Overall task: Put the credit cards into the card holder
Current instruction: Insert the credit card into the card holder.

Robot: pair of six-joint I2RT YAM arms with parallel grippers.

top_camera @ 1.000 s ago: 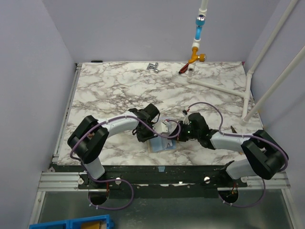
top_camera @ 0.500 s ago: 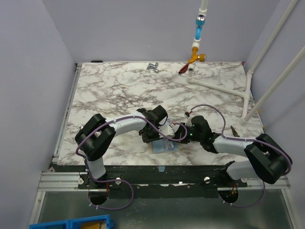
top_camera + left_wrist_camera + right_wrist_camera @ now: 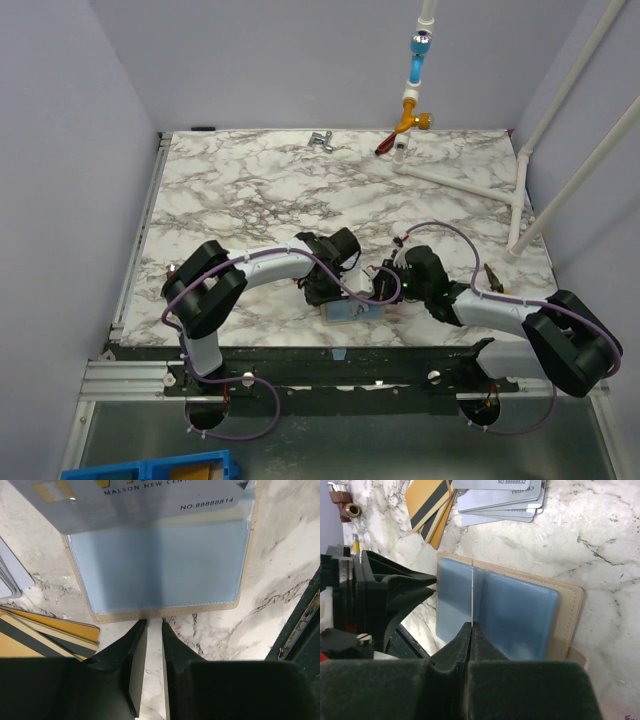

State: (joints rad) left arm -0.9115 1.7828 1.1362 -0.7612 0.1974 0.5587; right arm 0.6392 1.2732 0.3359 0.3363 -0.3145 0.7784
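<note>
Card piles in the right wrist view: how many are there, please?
2: gold-tan pile at top left, grey-blue pile beside it on its right; others may lie outside the frame.

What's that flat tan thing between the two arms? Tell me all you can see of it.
The card holder lies open and flat on the marble table, near its front edge. It looks like tan leather with a stitched border, and inside are pale blue see-through plastic sleeves. The left gripper has its fingertips at one edge. The right gripper holds a grey card over the sleeves; whether it is in a pocket yet I cannot tell.
</note>
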